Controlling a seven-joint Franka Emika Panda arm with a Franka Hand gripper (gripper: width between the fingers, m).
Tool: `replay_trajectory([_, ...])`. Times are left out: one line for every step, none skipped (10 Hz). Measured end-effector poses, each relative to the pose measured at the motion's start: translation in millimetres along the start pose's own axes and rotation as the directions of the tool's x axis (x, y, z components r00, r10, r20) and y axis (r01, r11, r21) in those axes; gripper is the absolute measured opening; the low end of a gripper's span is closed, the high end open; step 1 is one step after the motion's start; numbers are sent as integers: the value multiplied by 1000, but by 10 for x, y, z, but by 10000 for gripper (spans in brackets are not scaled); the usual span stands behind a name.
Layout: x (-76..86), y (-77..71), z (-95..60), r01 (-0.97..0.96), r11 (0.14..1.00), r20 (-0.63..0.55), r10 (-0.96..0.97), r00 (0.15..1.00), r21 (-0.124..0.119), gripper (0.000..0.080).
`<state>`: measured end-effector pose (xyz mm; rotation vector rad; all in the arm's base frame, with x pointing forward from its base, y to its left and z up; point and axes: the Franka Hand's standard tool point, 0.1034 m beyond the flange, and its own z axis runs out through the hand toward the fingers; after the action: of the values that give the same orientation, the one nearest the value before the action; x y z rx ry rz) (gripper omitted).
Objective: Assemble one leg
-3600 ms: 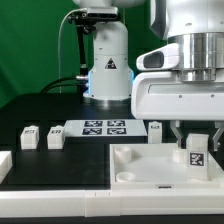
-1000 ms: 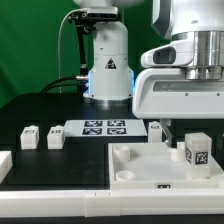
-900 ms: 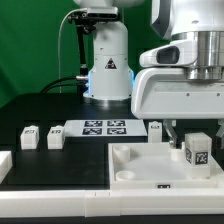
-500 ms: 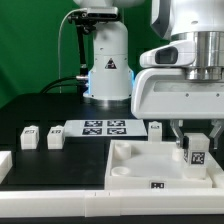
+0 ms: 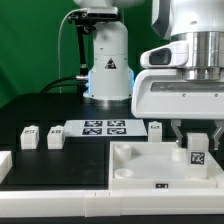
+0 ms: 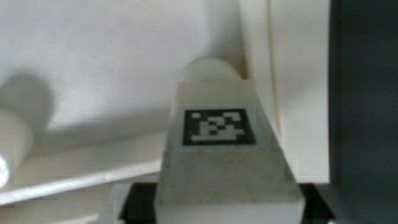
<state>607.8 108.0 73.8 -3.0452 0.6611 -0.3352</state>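
One claw point(image 5: 196, 141), clamped on one leg point(image 5: 197, 155) above one white tray-like piece point(image 5: 140, 168). Three loose legs beside one marker board point(image 5: 103, 127) on counter point(image 5: 40, 110).

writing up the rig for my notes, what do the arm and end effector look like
In the exterior view the arm is glossy white with rounded shells, a dark triangular warning sticker on its base and a black cable curving down beside it. The hand above the end effector is a wide white block with a grey band across its middle. Its fingers are short, grey and narrow.
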Motion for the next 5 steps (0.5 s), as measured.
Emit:
replay_trajectory([22,62,3,-102,995,-3,102,995,-11,296])
replay_trajectory([48,132,5,-212,977,-11,211,977,-22,296])
replay_trajectory([59,200,6,-299,954,-19,298,954,-35,302])
replay_trajectory([79,273,7,-378,924,-27,377,926,-52,309])
replay_trajectory([95,329,6,-420,905,-36,418,908,-64,309])
